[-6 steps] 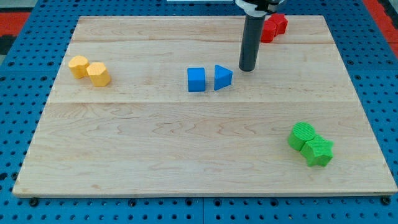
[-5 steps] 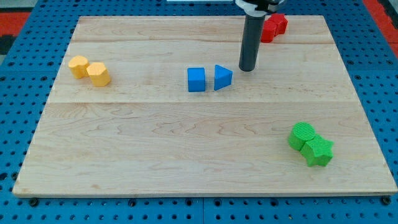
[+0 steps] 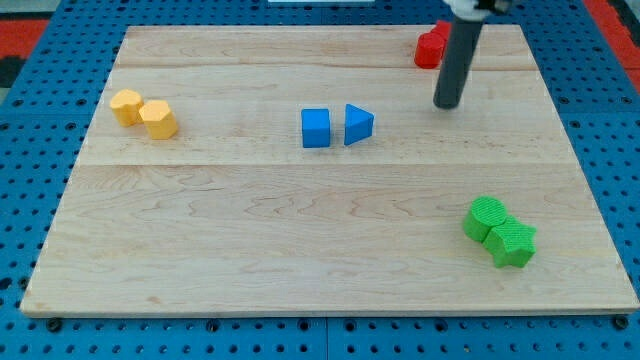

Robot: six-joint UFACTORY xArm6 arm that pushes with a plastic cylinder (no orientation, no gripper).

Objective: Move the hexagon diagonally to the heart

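Observation:
A yellow hexagon (image 3: 158, 119) sits at the view's left, touching a yellow heart (image 3: 126, 105) just up and left of it. My tip (image 3: 447, 104) rests on the board at the view's upper right, far from both yellow blocks. It is just below a red block (image 3: 429, 47), which the rod partly hides, so its shape is unclear. The tip touches no block.
A blue cube (image 3: 315, 128) and a blue triangle (image 3: 357, 124) sit side by side near the board's middle, left of my tip. A green round block (image 3: 486, 216) and a green star (image 3: 514, 244) touch at the lower right.
My tip has slid to the view's right, away from the blue triangle, and now covers the red block's right part. No block has moved.

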